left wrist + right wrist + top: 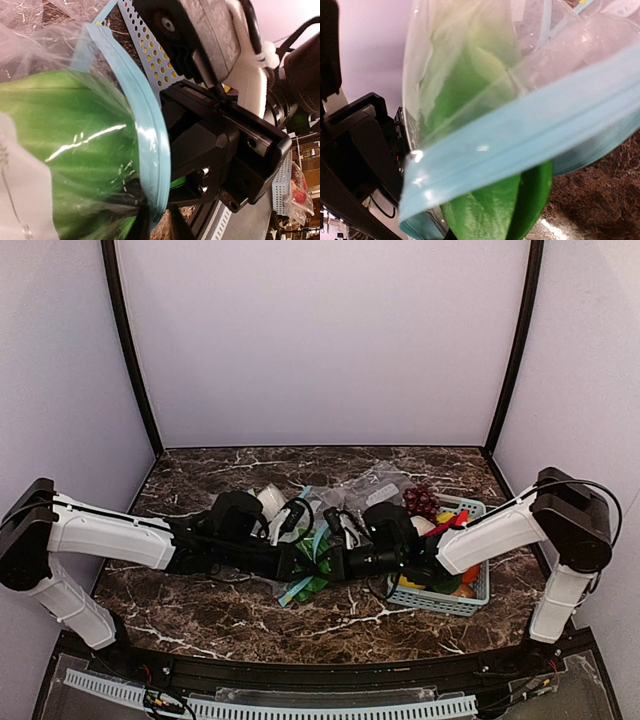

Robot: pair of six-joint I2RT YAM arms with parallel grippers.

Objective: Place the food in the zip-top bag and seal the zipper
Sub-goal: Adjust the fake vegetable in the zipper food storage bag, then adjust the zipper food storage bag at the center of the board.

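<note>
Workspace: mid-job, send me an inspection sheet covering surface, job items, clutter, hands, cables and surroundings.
Surface: dark veined marble table.
Job's things: zip-top bag held up at centre between the hands; leafy vegetable only partly inside it, one end sticking out past the zipper; zipper curved around the mouth, not sealed.
Clutter: blue basket of toy food on the right; purple grapes at its far corner; smaller clear bags behind.
Hands: left hand at the bag, state unclear; right hand shut at the zipper, grip hidden.
Cables: black cables loop over both wrists, close to the bag.
Surroundings: plain pale walls, black corner posts.
</note>
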